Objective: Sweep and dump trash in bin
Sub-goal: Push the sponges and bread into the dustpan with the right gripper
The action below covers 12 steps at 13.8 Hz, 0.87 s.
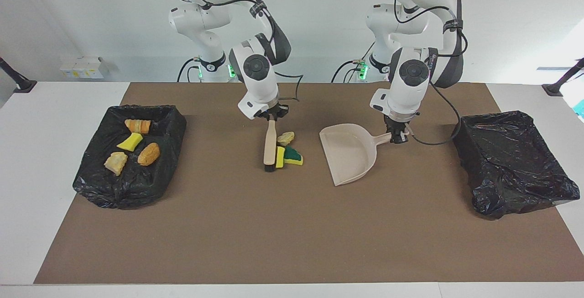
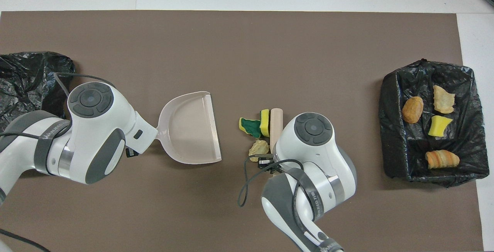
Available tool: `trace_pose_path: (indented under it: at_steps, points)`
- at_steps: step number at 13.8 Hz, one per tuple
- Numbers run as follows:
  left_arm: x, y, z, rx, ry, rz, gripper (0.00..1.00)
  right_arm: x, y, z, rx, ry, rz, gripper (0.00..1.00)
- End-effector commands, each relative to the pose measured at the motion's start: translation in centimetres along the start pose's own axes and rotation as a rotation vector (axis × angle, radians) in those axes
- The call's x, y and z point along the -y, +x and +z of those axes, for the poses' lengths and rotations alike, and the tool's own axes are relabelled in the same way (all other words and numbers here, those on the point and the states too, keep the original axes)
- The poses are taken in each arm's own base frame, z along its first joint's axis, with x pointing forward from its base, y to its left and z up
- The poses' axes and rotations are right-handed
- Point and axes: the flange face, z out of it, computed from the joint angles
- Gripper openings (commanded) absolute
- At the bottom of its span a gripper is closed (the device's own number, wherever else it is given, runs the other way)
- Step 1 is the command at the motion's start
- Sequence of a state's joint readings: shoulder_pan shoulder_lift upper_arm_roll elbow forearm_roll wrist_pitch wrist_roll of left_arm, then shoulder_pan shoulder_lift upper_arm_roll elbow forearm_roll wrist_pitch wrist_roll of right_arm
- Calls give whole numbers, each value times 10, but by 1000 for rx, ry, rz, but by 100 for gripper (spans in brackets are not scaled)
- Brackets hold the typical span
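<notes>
right end effector (image 1: 270, 117) clenched on hand brush (image 1: 269, 146) | three scraps (image 1: 288, 152) bunched against bristles, near dustpan (image 1: 349, 156) | left end effector (image 1: 398, 137) grips dustpan handle | risk: bread lump (image 1: 286, 138) slips past the pan mouth

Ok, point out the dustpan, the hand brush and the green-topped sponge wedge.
dustpan (image 1: 349, 156): facing view, on the bare floor of its pan.
hand brush (image 1: 270, 145): facing view, on the middle of its beige back.
green-topped sponge wedge (image 2: 251, 126): overhead view, on its green top.
</notes>
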<state>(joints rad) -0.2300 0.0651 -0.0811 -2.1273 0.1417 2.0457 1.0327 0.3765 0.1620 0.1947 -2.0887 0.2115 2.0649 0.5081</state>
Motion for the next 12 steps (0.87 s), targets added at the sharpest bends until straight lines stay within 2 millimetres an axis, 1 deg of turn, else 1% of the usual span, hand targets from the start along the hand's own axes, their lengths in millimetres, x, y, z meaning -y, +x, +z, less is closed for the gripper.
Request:
trace_pose_path:
  at_steps: [1,2,3,5,7,8,10,11,12]
  points:
    - [-4,-6,0,6,23,7,0,57,-3,-3,-1,69,-8,0]
    - [-3,-7,0,6,23,5,0,67,-2,-8,-7,78,-16,0]
    - [-4,-6,0,5,25,7,0,74,-5,-8,-13,82,-30,0]
    - [-3,-6,0,4,27,11,0,100,-23,-3,-20,119,-69,0]
    - [-3,-6,0,3,29,12,0,117,-31,-5,-10,248,-16,0]
    - [-3,-6,0,3,29,13,0,123,-32,-12,0,300,1,0]
    - [-3,-6,0,3,28,12,0,130,-29,-30,-16,338,-4,0]
    - [-3,-6,0,3,28,12,0,128,-30,-36,-15,339,-6,0]
    - [-3,-6,0,2,30,12,0,126,-33,-48,-22,347,-2,0]
